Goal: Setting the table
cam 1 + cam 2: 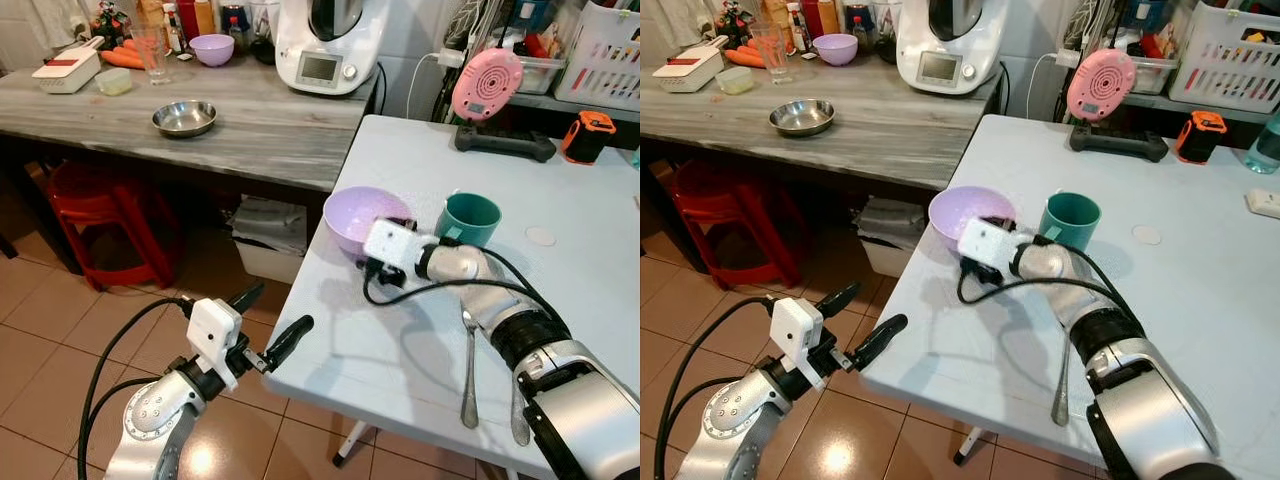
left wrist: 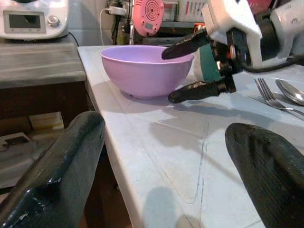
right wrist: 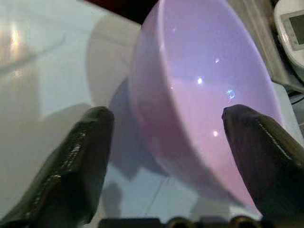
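White table (image 1: 420, 180), glossy lilac bowl (image 1: 352, 213) upright

Lilac bowl (image 1: 362, 217), teal cup (image 1: 468, 219), pale blue table (image 1: 590, 290), black fingers (image 2: 185, 46)

Showing two silver arms (image 1: 575, 400) with black joint bands. Carrying white camera blocks (image 1: 213, 338) at the wrists, trailing black cables (image 1: 105, 370). Ending in long black fingers (image 1: 288, 338).

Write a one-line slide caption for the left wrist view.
Open right gripper straddles the rim of the lilac plastic bowl on the white table.
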Motion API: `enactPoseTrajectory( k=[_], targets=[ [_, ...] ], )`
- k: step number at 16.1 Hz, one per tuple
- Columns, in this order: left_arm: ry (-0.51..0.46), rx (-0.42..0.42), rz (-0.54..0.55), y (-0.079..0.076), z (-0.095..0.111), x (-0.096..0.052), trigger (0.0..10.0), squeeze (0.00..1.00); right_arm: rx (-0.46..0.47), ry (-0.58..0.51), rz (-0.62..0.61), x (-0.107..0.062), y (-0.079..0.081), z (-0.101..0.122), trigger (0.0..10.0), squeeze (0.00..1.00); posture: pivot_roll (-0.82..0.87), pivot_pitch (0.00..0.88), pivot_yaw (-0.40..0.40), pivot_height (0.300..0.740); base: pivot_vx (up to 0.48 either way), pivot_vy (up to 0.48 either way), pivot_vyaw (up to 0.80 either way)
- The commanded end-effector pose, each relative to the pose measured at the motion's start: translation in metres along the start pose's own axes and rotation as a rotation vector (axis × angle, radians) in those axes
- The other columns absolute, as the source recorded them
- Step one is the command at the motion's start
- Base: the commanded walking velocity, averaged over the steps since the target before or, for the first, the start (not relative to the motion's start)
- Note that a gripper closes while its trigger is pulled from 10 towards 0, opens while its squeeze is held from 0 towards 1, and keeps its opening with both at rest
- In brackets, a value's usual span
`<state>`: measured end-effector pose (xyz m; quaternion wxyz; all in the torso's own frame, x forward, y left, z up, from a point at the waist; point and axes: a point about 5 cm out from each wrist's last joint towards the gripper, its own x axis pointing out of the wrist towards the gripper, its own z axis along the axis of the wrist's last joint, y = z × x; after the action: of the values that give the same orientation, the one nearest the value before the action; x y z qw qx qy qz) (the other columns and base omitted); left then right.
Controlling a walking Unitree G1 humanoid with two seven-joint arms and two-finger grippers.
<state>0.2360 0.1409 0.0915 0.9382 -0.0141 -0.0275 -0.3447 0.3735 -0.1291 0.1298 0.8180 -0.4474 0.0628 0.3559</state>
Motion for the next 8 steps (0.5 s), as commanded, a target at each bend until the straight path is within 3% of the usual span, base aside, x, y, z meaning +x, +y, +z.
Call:
enactPoseTrajectory(
  k=[1, 8],
  targets=[
    [-0.002, 0.015, -0.022, 0.001, 0.004, 0.0, 10.0, 0.0, -0.047, -0.014, -0.014, 0.0, -0.008, 0.004, 0.0, 0.0, -0.01, 0.046, 0.008, 0.74, 0.0, 0.0, 0.0],
    [-0.008, 0.013, -0.033, 0.001, 0.007, 0.006, 10.0, 0.0, -0.15, -0.006, -0.051, -0.005, -0.01, -0.006, 0.0, 0.0, -0.02, 0.031, 0.016, 0.74, 0.0, 0.0, 0.0]
  ],
)
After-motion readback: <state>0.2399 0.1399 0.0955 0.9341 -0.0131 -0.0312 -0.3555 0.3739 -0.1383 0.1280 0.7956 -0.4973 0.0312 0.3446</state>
